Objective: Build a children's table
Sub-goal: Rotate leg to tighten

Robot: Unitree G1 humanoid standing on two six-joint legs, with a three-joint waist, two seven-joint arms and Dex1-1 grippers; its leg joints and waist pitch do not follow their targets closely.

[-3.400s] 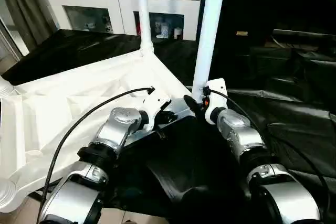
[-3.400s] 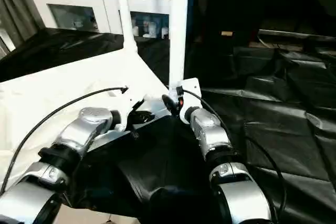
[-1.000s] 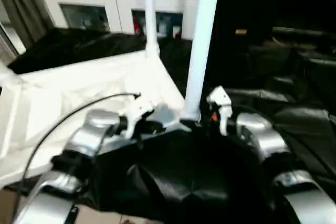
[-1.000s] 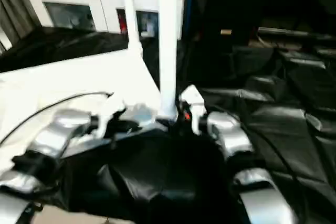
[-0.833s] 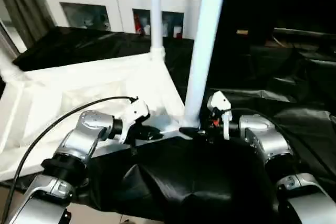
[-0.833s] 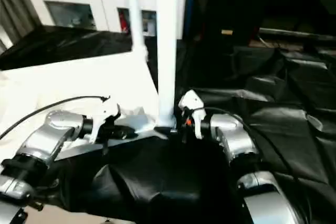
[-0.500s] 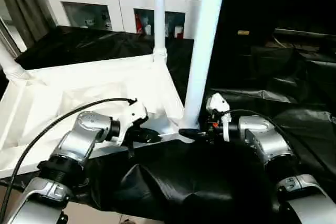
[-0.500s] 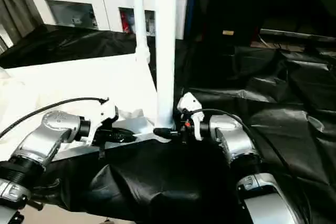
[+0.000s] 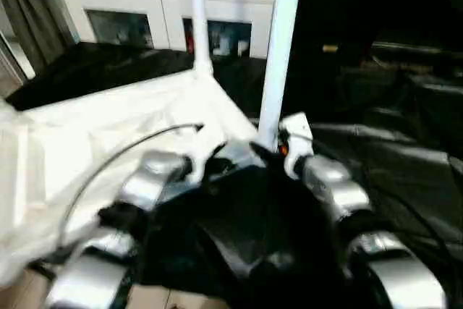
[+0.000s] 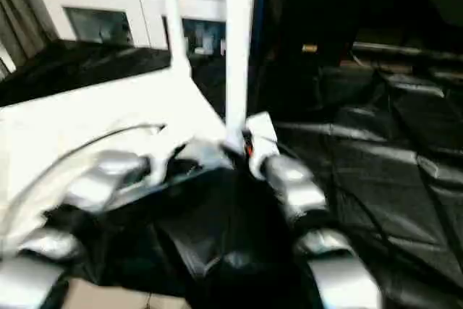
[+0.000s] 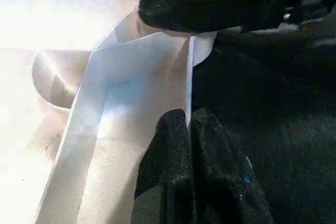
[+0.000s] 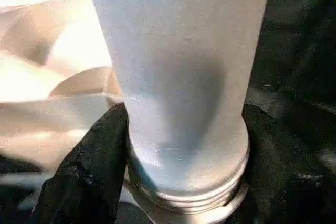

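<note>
The near leg [image 9: 278, 48] of the upturned children's table [image 9: 108, 124], at 12 o'clock from the robot, is clasped at its threaded base by the right gripper [image 12: 178, 145], fingers lately narrowed onto it. The left gripper [image 11: 189, 145] is pinched shut on the tabletop rim at 11 o'clock. Screwing-in is judged underway.

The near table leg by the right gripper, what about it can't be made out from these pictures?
- Near leg: its upper end is cut off by the top edge in both eye views.
- Its threaded base: in the right wrist view the right gripper, whose fingers flank it, hides how far it is screwed in.
- Its corner socket: in the left wrist view a black finger covers the joint above the tabletop rim.
</note>
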